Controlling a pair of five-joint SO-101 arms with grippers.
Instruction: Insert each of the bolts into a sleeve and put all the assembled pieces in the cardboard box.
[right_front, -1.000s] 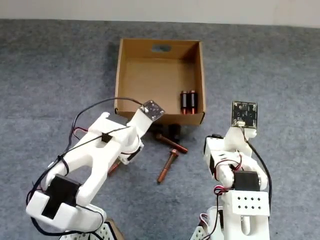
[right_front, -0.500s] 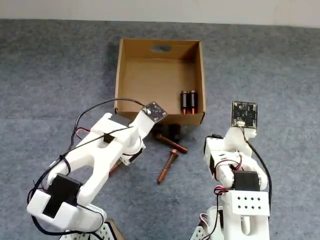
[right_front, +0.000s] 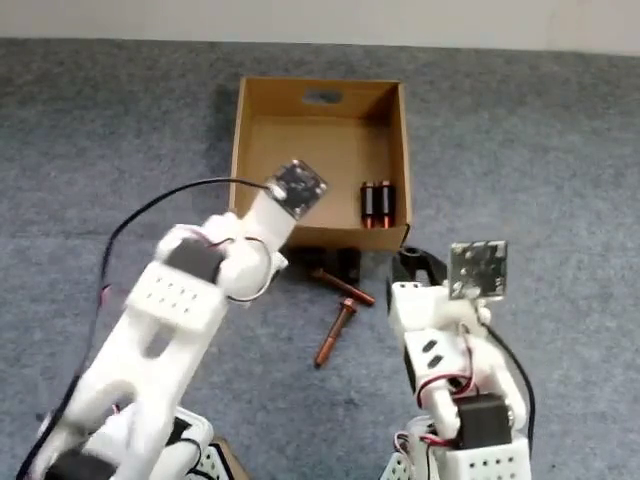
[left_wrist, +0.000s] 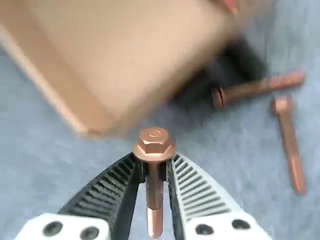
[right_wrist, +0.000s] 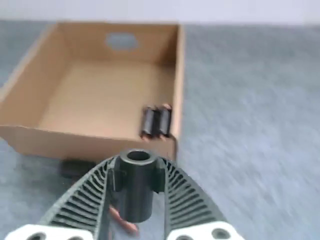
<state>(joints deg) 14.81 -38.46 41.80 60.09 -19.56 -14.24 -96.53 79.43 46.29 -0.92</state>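
"Grey, felt-like cloth all over the table, I see. What have you got in your jaws?"

"My left gripper is pinched tight on a copper-coloured hex-head bolt. It grips the shank just under the head, and the threaded end points back toward my wrist. My right gripper is clamped round a black cylindrical plastic sleeve, with its open bore facing away from me. Both are held off the table on the near side of the brown open-topped cardboard box, which stands toward the table's far edge. Bolt and sleeve are well apart, nothing mated yet."

"And the count so far?"

"Two assembled pieces, each a black sleeve with copper showing at the ends, lie side by side in the box's near right corner. Those I'd call done."

"What remains?"

"The pair I'm holding has to be joined and dropped in. Two loose copper bolts lie on the table's middle, just off the box's near wall. One is slanted close to that wall, the other a little nearer to me. Black sleeves sit right against the wall. There may be two, but I can't count them for certain. So I'd judge less than half finished, with at least three assemblies left."
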